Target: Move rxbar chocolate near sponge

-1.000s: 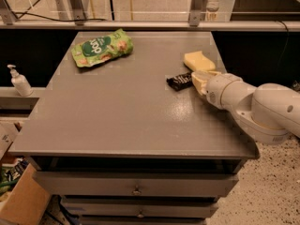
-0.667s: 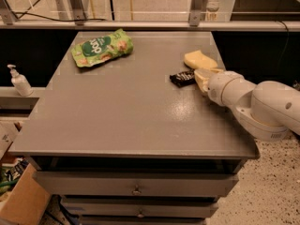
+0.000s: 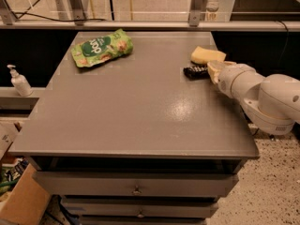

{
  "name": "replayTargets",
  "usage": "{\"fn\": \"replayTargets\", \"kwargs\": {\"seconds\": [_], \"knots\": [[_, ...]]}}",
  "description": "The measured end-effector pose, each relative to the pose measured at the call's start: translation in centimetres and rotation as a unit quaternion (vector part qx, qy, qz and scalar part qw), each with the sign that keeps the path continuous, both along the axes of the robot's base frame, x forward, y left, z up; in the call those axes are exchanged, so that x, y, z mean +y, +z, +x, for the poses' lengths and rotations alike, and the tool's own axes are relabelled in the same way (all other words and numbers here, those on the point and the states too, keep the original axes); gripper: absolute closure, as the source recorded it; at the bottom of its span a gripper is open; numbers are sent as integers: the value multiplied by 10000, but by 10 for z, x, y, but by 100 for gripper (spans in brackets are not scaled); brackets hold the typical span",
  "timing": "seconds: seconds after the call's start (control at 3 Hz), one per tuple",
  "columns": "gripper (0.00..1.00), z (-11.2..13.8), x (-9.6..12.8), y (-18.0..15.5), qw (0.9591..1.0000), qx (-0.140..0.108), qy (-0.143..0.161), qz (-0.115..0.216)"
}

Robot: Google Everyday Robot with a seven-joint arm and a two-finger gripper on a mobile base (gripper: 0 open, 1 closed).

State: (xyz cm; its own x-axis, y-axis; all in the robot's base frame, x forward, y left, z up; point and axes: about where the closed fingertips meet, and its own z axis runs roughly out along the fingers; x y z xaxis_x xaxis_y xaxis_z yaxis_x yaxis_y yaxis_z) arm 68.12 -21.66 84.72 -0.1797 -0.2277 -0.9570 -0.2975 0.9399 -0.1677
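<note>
The gripper (image 3: 213, 72) sat over the far right part of the table (image 3: 140, 121). Its tip covered one end of the chocolate bar (image 3: 195, 71), so whether the bar lay between the jaws or only beside them could not be told. The bar's white lettering was too small to read. Just beyond the jaws, the sponge (image 3: 207, 55) met the gripper's outline, and contact there was unclear. Behind the jaws, the arm (image 3: 274, 102) ran out past the right edge. Far from the jaws, at the bottom left corner, a cardboard box (image 3: 18, 205) was cut off, its contents too dim to make out.
</note>
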Motion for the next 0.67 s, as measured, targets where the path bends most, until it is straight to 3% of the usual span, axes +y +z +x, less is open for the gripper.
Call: {"fn": "replayTargets", "kwargs": {"seconds": [0.67], "knots": [[39, -5, -4, -8, 9999, 160, -25, 10]]}}
